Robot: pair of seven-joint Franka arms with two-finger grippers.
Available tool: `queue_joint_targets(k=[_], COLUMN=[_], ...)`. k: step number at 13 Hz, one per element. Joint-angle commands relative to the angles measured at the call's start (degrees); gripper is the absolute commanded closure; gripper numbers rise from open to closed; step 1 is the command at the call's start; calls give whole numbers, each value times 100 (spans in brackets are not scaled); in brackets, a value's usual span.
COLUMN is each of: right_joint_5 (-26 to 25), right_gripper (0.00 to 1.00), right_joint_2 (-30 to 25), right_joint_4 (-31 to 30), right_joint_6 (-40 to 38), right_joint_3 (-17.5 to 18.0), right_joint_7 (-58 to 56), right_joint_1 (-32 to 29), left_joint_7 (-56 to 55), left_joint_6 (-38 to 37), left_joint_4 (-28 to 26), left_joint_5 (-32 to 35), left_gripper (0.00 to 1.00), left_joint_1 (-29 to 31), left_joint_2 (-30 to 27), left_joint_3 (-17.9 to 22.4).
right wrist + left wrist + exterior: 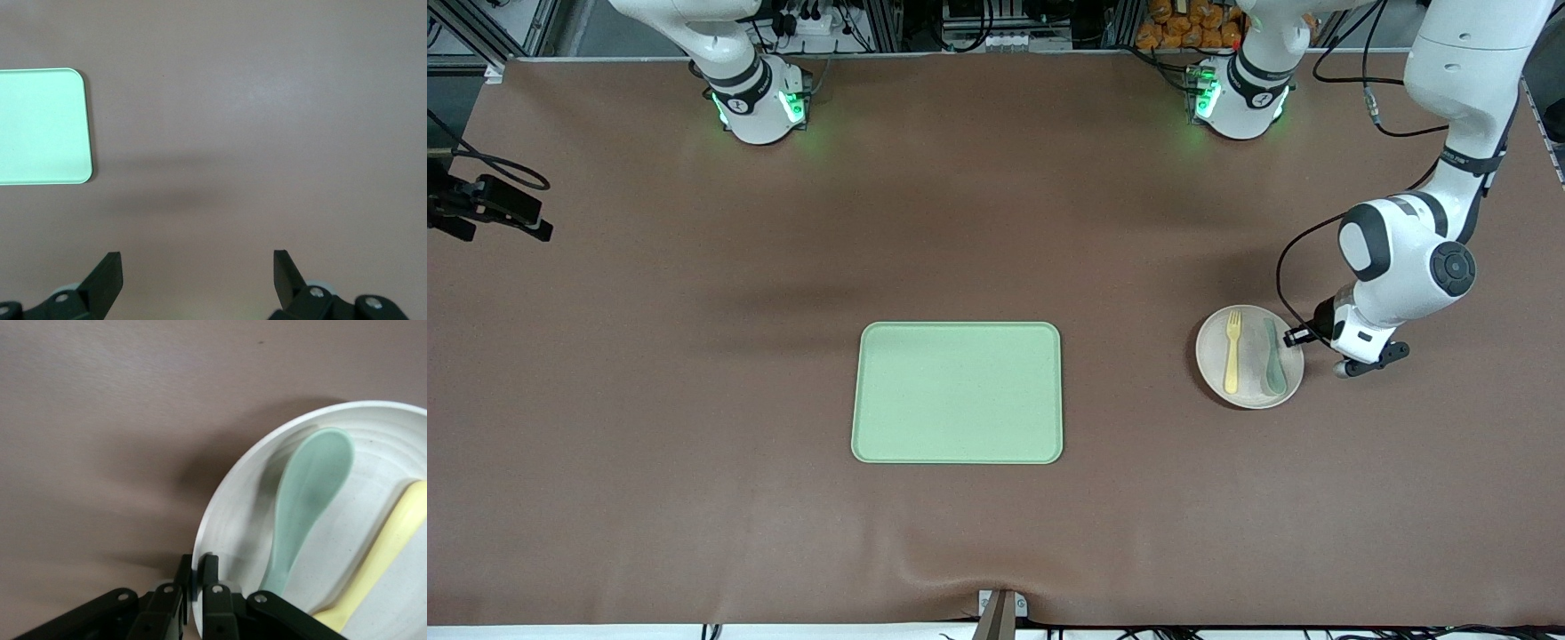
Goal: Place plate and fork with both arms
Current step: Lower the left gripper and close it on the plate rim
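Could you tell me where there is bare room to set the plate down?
The green tray holds nothing. The plate is crowded: fork and spoon lie on it, the left claw pinches its rim.

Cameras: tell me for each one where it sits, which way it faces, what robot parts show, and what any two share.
Front view: high across the table, facing both bases; shows the tray, plate and left gripper.
Left wrist view: on the left wrist, looking down at the plate, spoon and fork; the left gripper pinches the rim.
Right wrist view: on the waiting right arm, over bare table; open right gripper, tray corner.
Shared: plate, tray.
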Motion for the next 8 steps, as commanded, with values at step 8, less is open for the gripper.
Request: queue_joint_targets(k=[8], right_joint_5=[88], right_gripper=[0], right_joint_2=[-161], right_joint_4=[-193], right_joint_6=[106], right_joint_3=[17], right_joint_7=[57], right_joint_1=[-42], left_joint_7=[-30], left_joint_6=[-464], left_joint_4=[892], left_joint_5=[-274], left_gripper=[100], left_joint_1=[33], left_joint_2=[-1], left_joint_3=[-860])
